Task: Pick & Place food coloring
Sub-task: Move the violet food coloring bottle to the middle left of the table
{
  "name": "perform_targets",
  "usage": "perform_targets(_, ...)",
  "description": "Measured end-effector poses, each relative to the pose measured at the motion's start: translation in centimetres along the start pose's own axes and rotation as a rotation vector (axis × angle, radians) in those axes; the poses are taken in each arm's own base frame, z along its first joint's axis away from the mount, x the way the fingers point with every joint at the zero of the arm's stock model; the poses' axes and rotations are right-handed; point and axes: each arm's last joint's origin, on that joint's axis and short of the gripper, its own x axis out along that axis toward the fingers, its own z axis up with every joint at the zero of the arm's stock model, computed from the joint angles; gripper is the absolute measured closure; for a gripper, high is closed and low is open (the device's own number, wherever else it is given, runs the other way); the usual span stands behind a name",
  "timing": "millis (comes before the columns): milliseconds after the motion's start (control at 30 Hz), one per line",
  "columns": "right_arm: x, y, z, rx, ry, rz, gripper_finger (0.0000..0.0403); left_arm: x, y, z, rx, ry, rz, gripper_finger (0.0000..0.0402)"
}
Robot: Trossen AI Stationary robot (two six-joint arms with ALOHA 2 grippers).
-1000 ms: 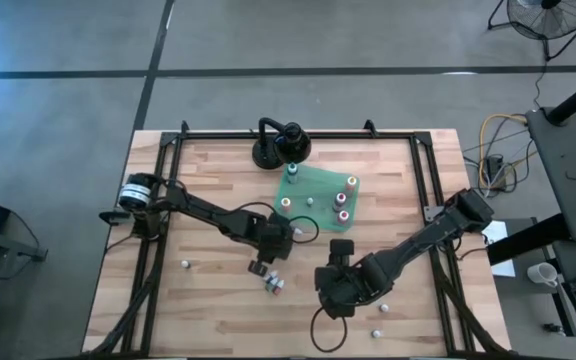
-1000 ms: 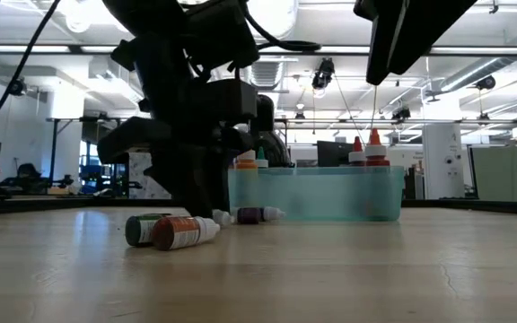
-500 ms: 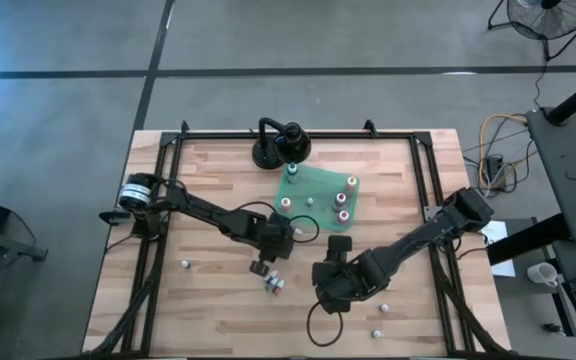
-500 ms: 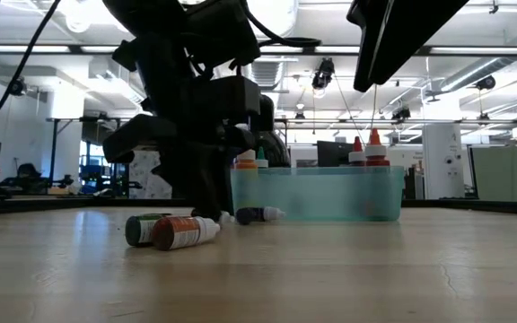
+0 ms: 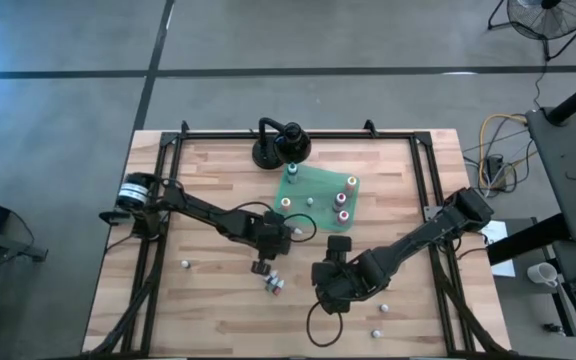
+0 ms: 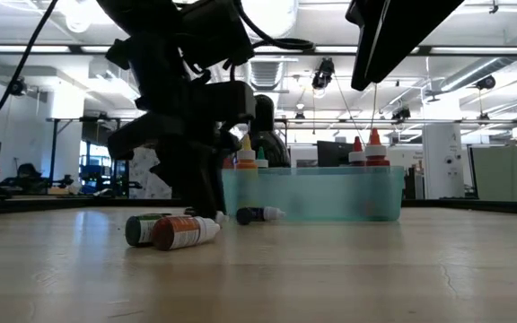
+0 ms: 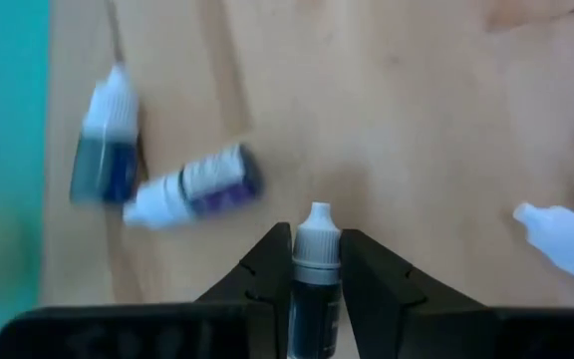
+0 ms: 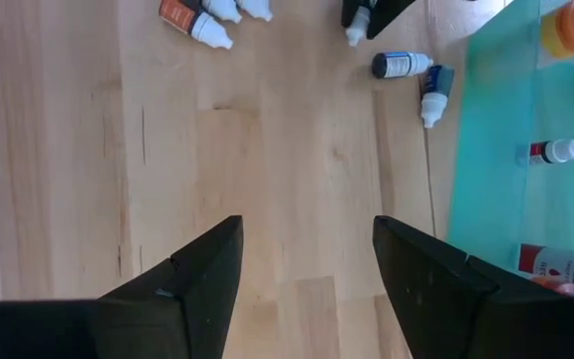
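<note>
The food coloring is several tiny bottles. Some stand on the green sheet [image 5: 318, 190]; others lie on the wood, among them a blue one [image 7: 103, 150], a purple one [image 7: 192, 187] and an orange one [image 6: 179, 231]. My left gripper [image 7: 315, 239], near the sheet's near left corner [image 5: 266, 262], is shut on a dark bottle with a white cap [image 7: 315, 289]. My right gripper [image 8: 307, 269] hangs open above bare wood toward the near edge [image 5: 328, 290], with nothing between its fingers. My left gripper pinches the dark bottle's body [image 7: 315, 299] between its two fingers, just behind the white cap [image 7: 316, 234], which sticks out past the fingertips. The fingers come slanting down from above and lie along the bottle. Whether the bottle still touches the wood, I cannot tell.
A black round-based stand [image 5: 278, 145] is at the far edge behind the sheet. Two bottles lie close to my left gripper [image 5: 274, 284]. Single whitish bottles lie at the near left [image 5: 184, 264] and near right [image 5: 385, 308]. A black frame [image 5: 158, 200] runs along the table's sides.
My left gripper has rolled a little about its own axis while staying in place; in the low view its dark hand now stands more tilted. Most of the lying bottles have kept still; my right arm has shifted slightly.
</note>
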Motion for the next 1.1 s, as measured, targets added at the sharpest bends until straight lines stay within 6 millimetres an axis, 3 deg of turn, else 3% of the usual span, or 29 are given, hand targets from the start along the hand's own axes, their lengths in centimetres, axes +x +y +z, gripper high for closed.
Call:
perform_targets(467, 0.0, 0.0, 0.0, -0.051, -0.002, 0.002, 0.0184, -0.5, -0.3, -2.7, -0.507, 0.169, 0.019, 0.0343)
perform_targets(833, 0.0, 0.0, 0.0, -0.050, -0.003, 0.003, 0.0184, -0.4, 0.3, -2.9, -0.629, 0.183, 0.025, 0.0315)
perform_targets(1100, 0.0, 0.0, 0.0, -0.051, -0.003, 0.003, 0.0184, -1.0, 0.4, -2.9, -0.634, 0.184, 0.025, 0.0370)
